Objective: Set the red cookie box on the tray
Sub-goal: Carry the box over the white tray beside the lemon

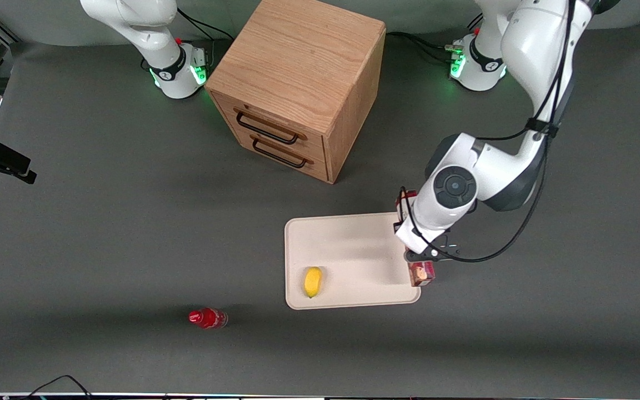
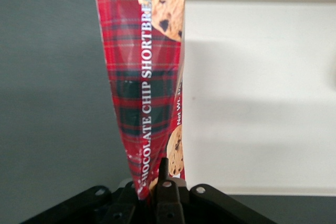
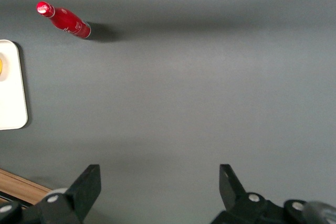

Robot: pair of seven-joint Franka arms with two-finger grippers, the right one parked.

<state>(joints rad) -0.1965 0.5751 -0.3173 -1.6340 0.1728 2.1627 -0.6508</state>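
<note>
My gripper above tray rim at working arm's end; jaws pinching red cookie box. Box held along that tray edge, partly over grey surface, partly over tray; contact with either cannot be determined. Wrist view: box clamped at one end. Yellow fruit in tray. Red bottle on surface, toward front edge.

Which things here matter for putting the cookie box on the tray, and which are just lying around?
Job:
red cookie box, held over the tray's edge
tray
gripper, shut on the box above the tray's rim

Lying about:
lemon on the tray
red bottle on the table
wooden drawer cabinet
</note>
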